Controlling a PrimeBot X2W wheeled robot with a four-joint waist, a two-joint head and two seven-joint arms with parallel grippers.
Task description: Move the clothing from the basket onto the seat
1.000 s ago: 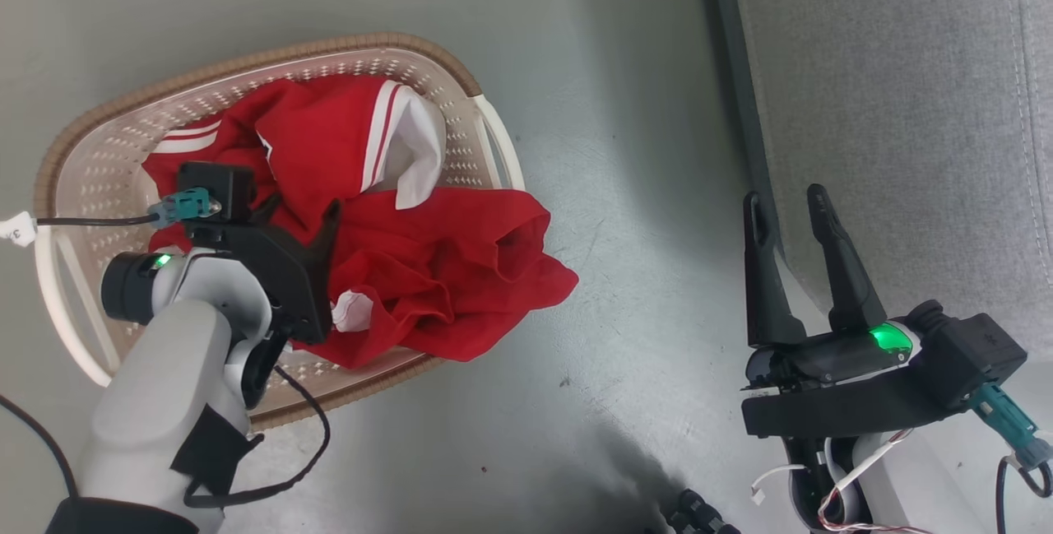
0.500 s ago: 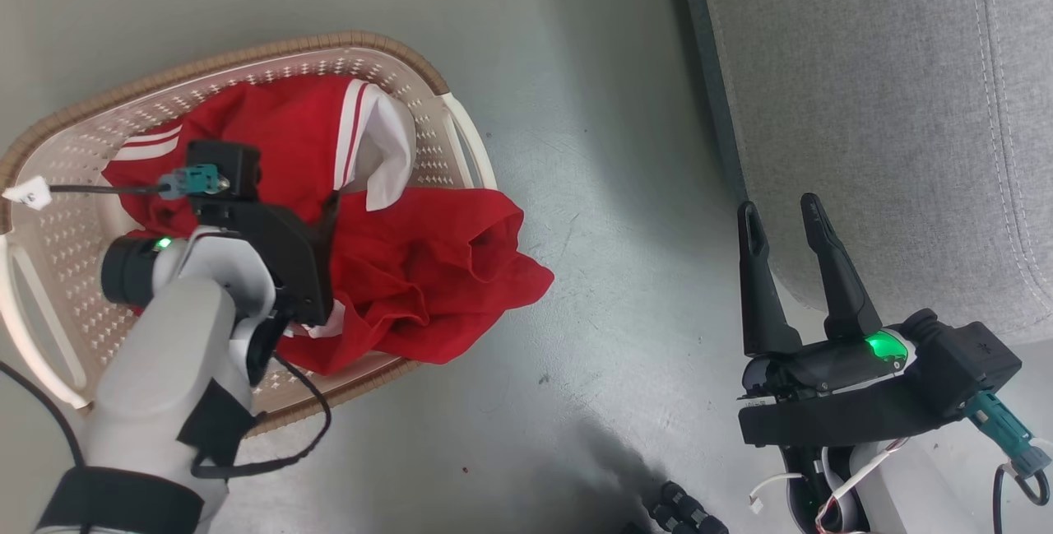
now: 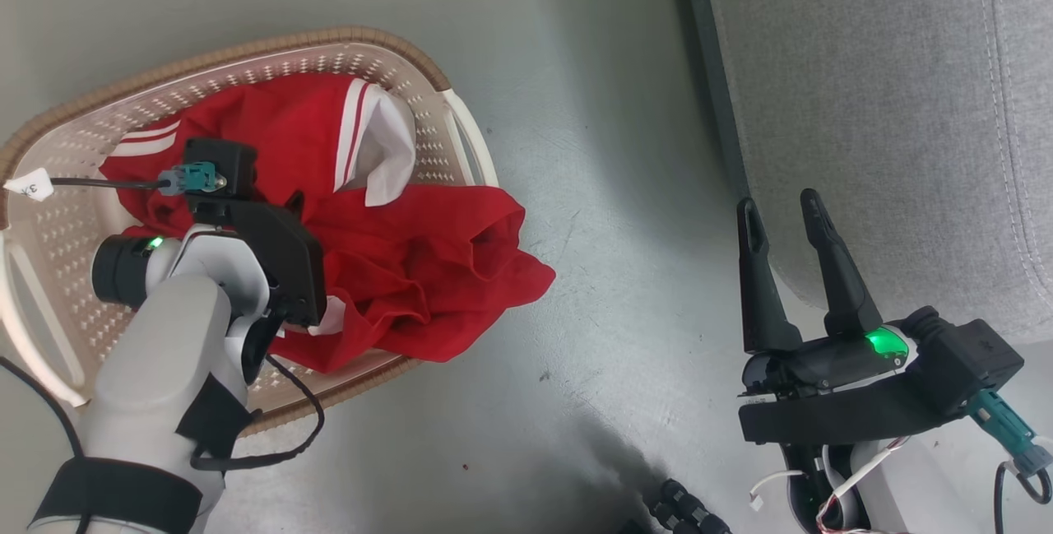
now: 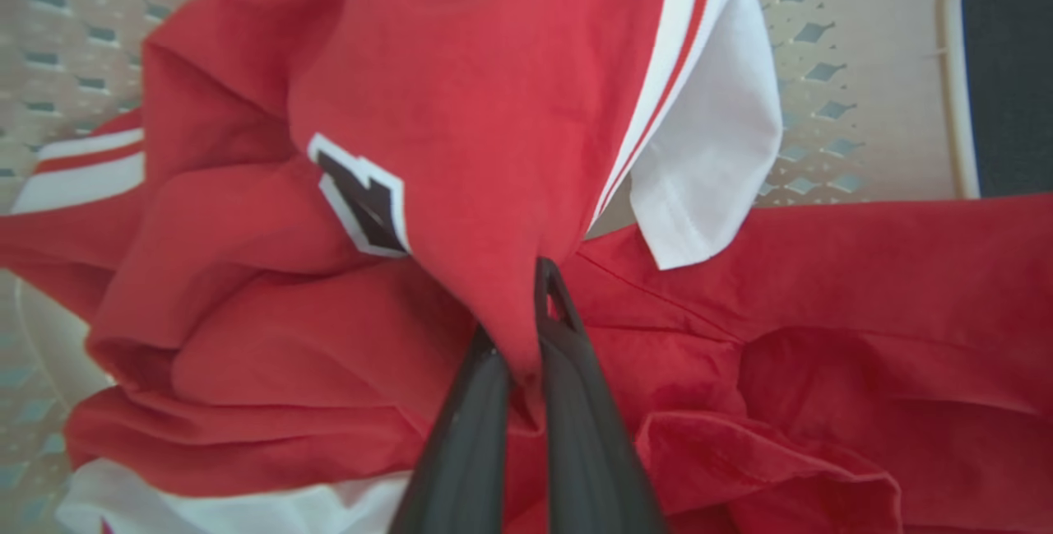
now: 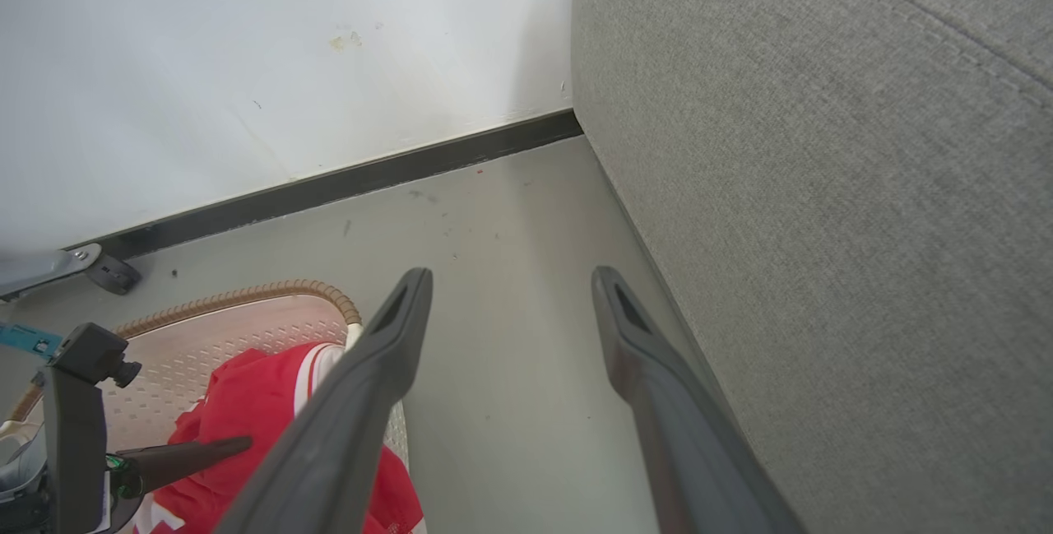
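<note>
Clothing (image 3: 411,271) in bright red with white stripes and panels is lying heaped inside the basket (image 3: 271,44). One red fold is spilling over the basket's rim on the side facing the seat (image 3: 872,106). The basket is sitting on a grey floor (image 3: 592,106).

The left claw (image 4: 517,304) is reaching down into the basket. In the head view its wrist housing is hiding most of its fingers. The left wrist view is showing what the head view cannot: the two dark fingers are drawn nearly together, pinching a fold of red fabric. That fold is just beside a white sleeve panel (image 4: 707,147) and a small black-and-white patch (image 4: 362,197).

The right claw (image 3: 781,209) is hovering well apart from the basket, on the seat's side of it. Its fingers are spread wide and gripping nothing.

The right wrist view is adding a white wall (image 5: 247,48) and a dark skirting strip (image 5: 345,180) beyond the basket.
</note>
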